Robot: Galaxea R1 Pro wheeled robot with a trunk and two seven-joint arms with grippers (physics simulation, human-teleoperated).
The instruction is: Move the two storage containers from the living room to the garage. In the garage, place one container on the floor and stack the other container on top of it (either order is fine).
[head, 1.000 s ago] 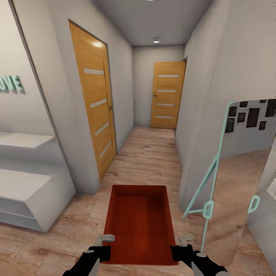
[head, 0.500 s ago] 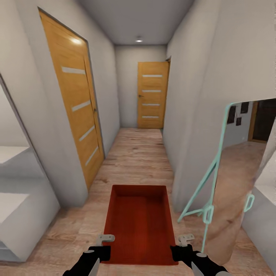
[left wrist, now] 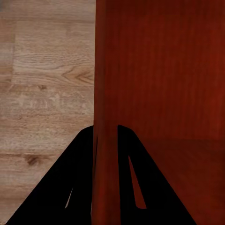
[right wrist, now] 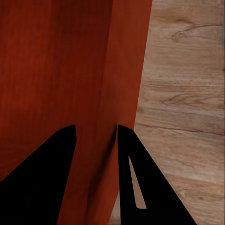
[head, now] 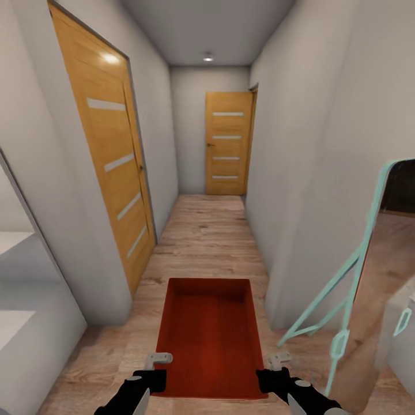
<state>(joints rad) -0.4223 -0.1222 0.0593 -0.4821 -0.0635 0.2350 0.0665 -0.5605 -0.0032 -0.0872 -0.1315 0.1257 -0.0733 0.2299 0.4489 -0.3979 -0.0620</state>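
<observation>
Carrying: storage container [head: 210, 337] held level, near, above the wood floor [head: 207, 230].
Left gripper [left wrist: 107, 140]: clamped on its left wall.
Right gripper [right wrist: 93, 140]: clamped on its right wall.
Risk: mirror [head: 369, 288] at right may be clipped in the narrow corridor, jolting the container loose.

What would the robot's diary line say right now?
place: hallway, wood floor | carrying: storage container | left pincer: shut on its wall | right pincer: shut on opposite wall | ahead: open door
</observation>
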